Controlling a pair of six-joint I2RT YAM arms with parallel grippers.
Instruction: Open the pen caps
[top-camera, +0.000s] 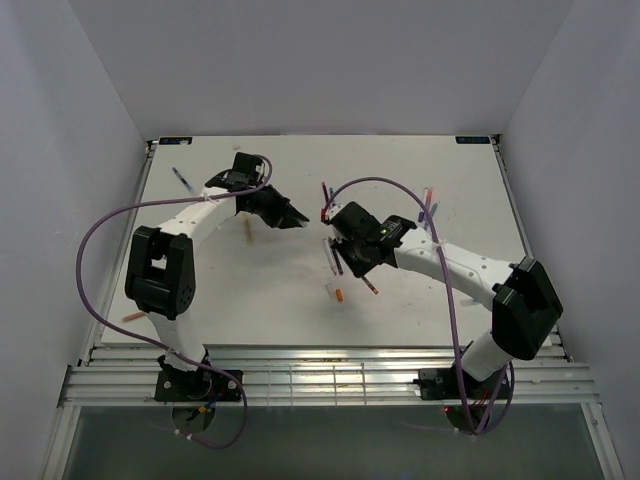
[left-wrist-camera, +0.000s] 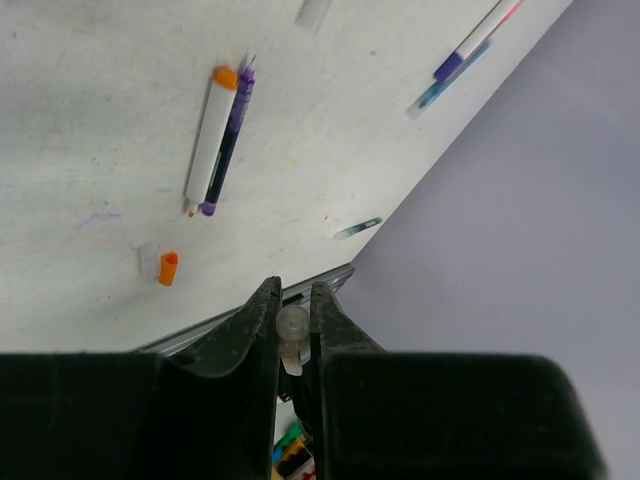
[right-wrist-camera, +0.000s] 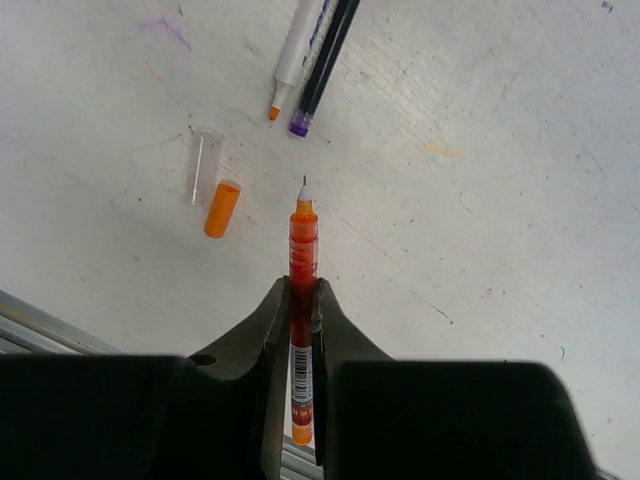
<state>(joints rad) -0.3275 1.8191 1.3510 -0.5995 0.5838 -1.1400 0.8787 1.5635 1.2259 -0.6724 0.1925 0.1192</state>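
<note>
right gripper (right-wrist-camera: 303, 290) pinched an orange pen (right-wrist-camera: 303, 235) by its barrel, jaws pressed tight against it, the bare tip pointing away over the table (right-wrist-camera: 480, 150). an orange cap (right-wrist-camera: 221, 209) lay on the table just beside that tip, close against a loose clear cap (right-wrist-camera: 203, 168). farther off, a white pen (right-wrist-camera: 300, 45) with an orange tip and a dark pen (right-wrist-camera: 325, 60) with a purple end lay side by side. left gripper (left-wrist-camera: 292, 292) was squeezed on a held clear cap (left-wrist-camera: 292, 326), above the table and well apart from the pens.
</note>
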